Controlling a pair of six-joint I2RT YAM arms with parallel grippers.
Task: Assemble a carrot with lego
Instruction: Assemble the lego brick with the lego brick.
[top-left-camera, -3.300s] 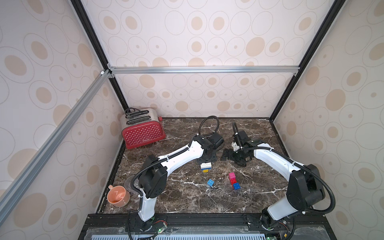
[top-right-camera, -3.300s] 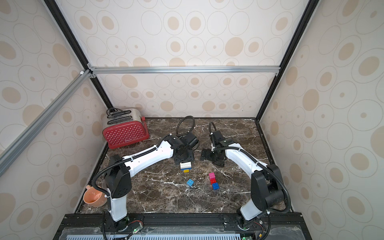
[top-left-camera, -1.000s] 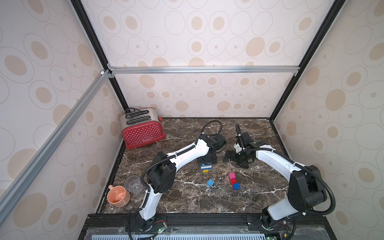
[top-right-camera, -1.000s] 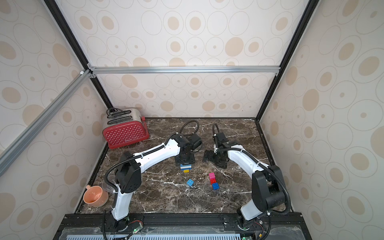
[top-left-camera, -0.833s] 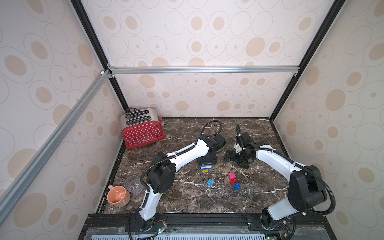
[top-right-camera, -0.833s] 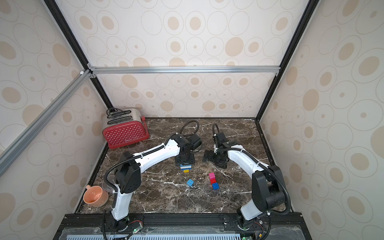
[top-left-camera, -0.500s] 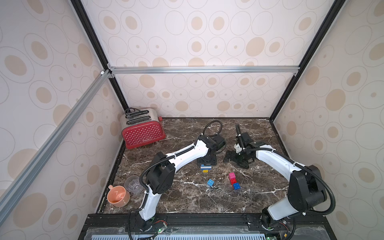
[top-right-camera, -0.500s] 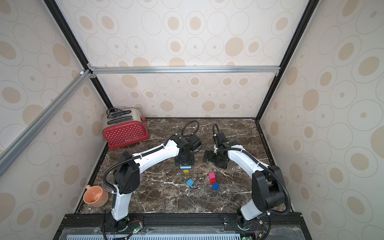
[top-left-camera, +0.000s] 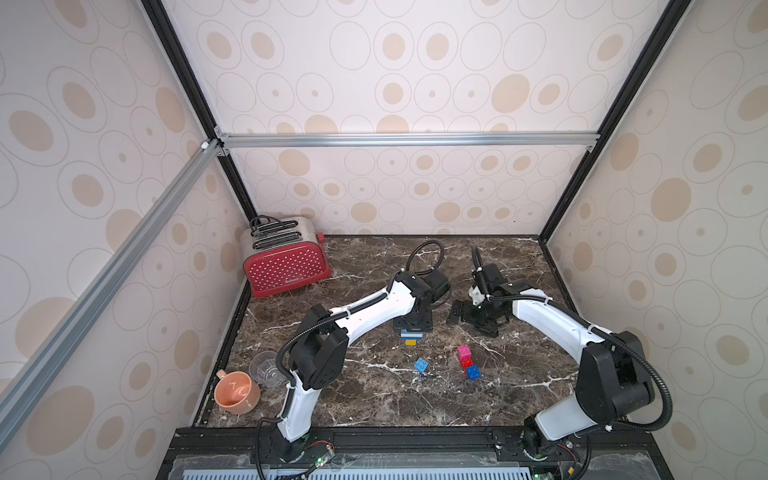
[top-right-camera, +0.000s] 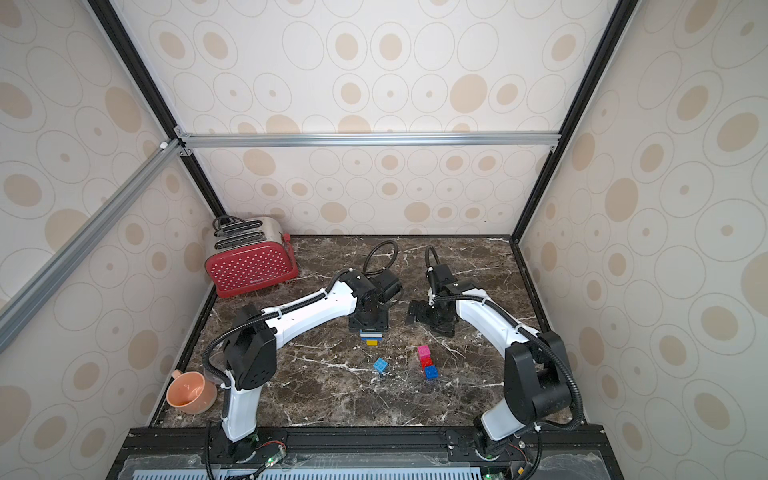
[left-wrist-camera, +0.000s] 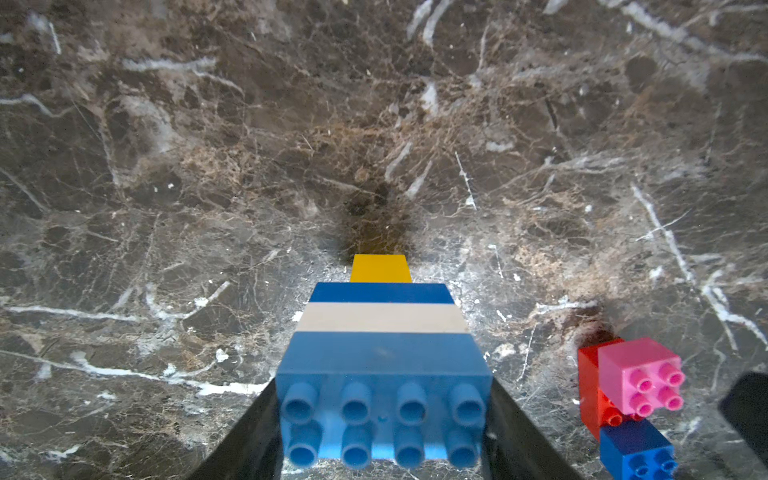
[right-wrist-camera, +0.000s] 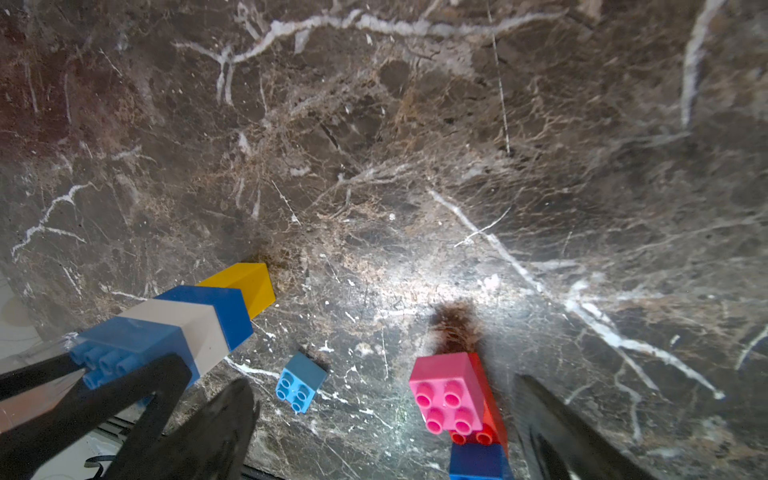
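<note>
A partial carrot stack (top-left-camera: 411, 337) (top-right-camera: 371, 337) stands on the marble with its yellow tip down, then blue, white and a light-blue 2x4 on top. My left gripper (top-left-camera: 412, 328) (left-wrist-camera: 384, 415) comes straight down on it and is shut on the light-blue top brick (left-wrist-camera: 382, 374). A pink brick on a red bar with a blue brick (top-left-camera: 465, 362) (right-wrist-camera: 453, 395) lies to the right. A small light-blue brick (top-left-camera: 421, 365) (right-wrist-camera: 300, 382) lies loose in front of the stack. My right gripper (top-left-camera: 473, 320) (right-wrist-camera: 386, 415) hangs open behind the pink cluster, holding nothing.
A red toaster (top-left-camera: 286, 266) stands at the back left. An orange cup (top-left-camera: 237, 392) and a clear cup (top-left-camera: 266, 370) sit by the left arm's base. Patterned walls close in the table on three sides.
Over the last second almost nothing moves. Since about three seconds ago the left arm's elbow has swung toward the middle, uncovering the clear cup, and its gripper has lowered the light-blue 2x4 onto the stack's bare white top.
</note>
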